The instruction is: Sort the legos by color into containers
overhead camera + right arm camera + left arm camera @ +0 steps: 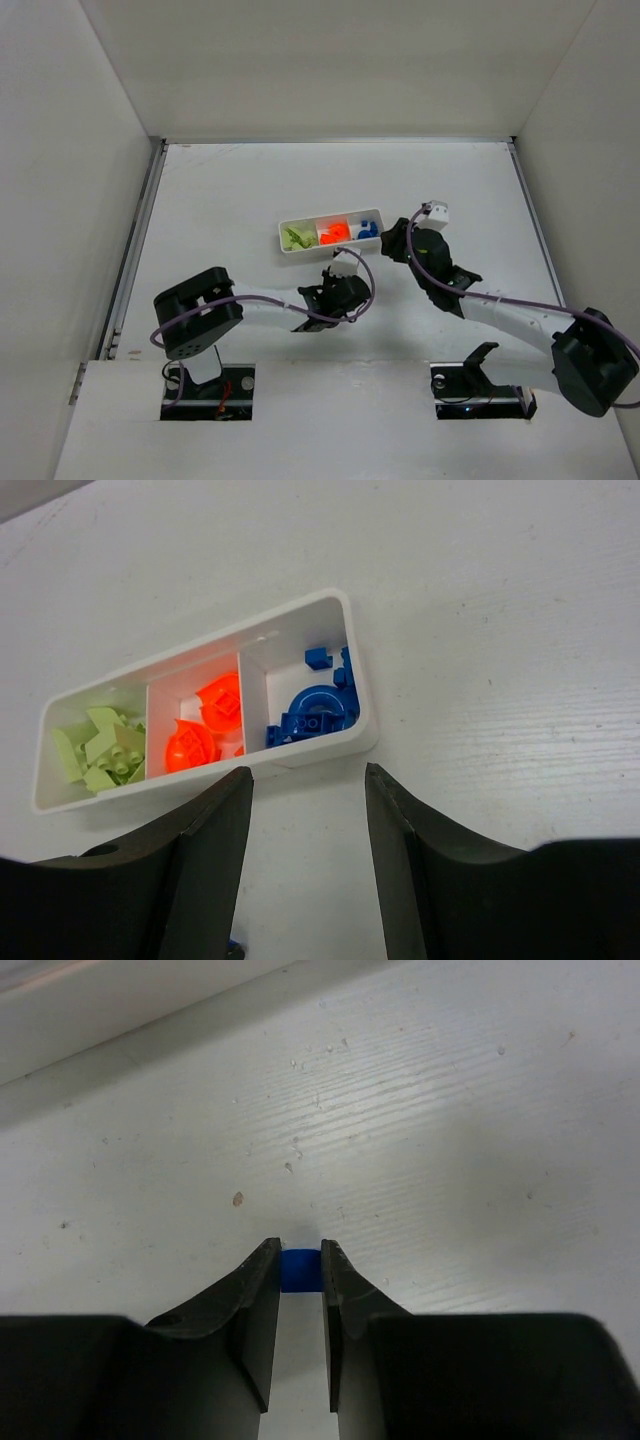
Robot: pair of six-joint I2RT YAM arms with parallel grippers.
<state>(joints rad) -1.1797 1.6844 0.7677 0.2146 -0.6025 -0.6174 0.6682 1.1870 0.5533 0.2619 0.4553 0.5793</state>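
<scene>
Bricks (315, 710) lie in all three tray (310, 752) compartments; before it, a lone brick (299, 1268) sits between the jaws of the left gripper (299, 1248).

No legible text, label, brand, number or sign appears in any view.

- White tray (360, 742): rim, walls and dividers are plain.
- Legos (312, 712) in the tray: only studs can be made out. Any moulded lettering is too small to resolve.
- Blue lego (299, 1268) in the left wrist view: the visible face is plain.
- Tabletop (450, 1110): shows only grain and small specks, no print.
</scene>
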